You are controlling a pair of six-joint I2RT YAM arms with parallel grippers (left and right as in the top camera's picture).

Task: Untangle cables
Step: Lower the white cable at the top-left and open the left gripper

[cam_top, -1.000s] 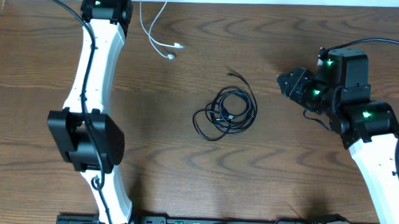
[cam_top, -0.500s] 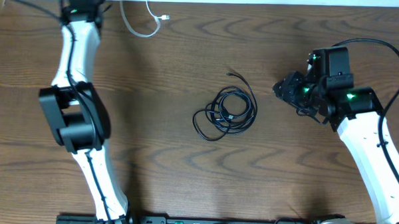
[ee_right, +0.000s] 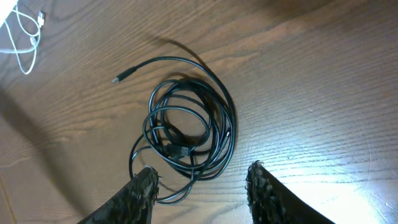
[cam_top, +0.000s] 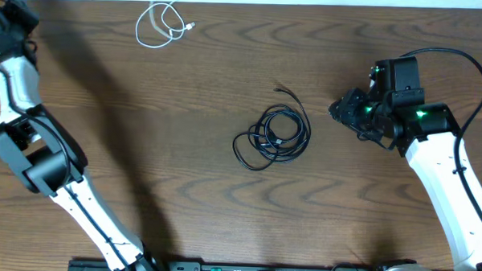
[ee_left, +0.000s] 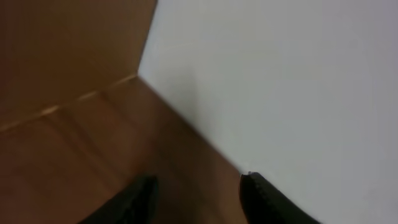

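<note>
A tangled coil of black cables [cam_top: 275,137] lies mid-table, with one plug end [cam_top: 279,89] sticking out toward the back. In the right wrist view the coil [ee_right: 180,151] sits just ahead of my right gripper [ee_right: 199,177], which is open with nothing between its fingers. Overhead, the right gripper [cam_top: 342,107] hovers to the right of the coil, apart from it. The white cable [cam_top: 160,24] lies loose in a small loop at the back left and also appears in the right wrist view [ee_right: 38,18]. My left gripper [ee_left: 199,179] is open and empty over the table's corner.
The left arm [cam_top: 14,71] stretches along the table's far left side, its wrist at the back-left corner. The left wrist view shows the table edge [ee_left: 186,124] and pale floor beyond it. The right arm [cam_top: 441,167] occupies the right side.
The left arm swung from the back middle-left to the far left corner. Its gripper opened and let go of the white cable, which now lies looped. The right arm hardly moved.
</note>
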